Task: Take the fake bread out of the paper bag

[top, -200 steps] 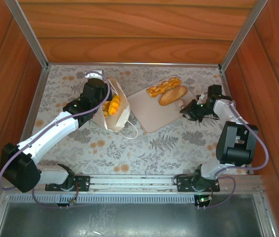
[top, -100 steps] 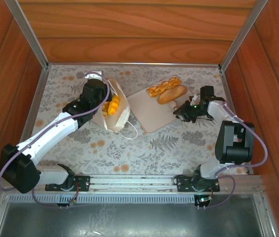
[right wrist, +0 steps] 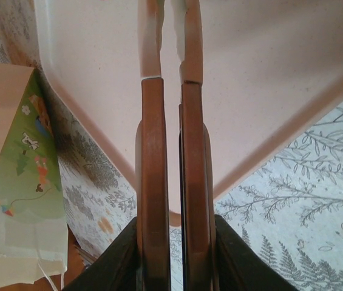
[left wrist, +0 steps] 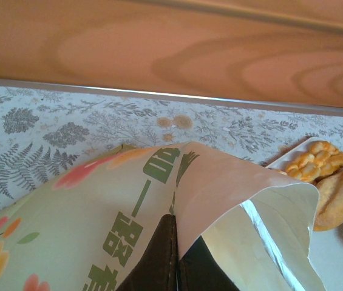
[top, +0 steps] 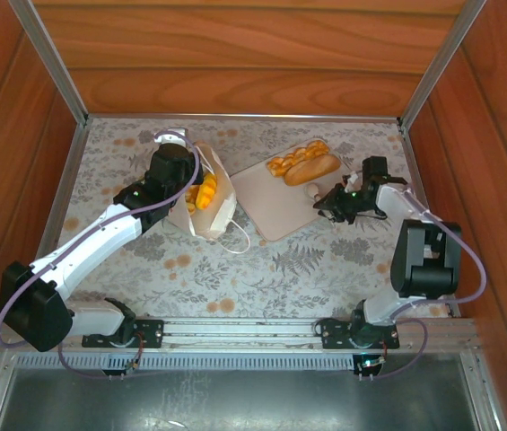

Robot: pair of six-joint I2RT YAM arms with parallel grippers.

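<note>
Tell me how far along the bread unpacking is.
Done: a braided loaf and a long bun lie on the beige tray. In hand: the left gripper is shut on the paper bag at its edge; the right gripper holds a small pale item above the tray. Left: orange pastries show in the bag's mouth, not yet taken out.

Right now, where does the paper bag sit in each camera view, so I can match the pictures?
Top external: the paper bag lies left of centre, with its mouth toward the tray.
Left wrist: it takes up the lower half of the frame, green lettering facing up.
Right wrist: it is at the left edge, showing a green printed panel.
Shared landmark: the beige tray lies right beside the bag.
</note>
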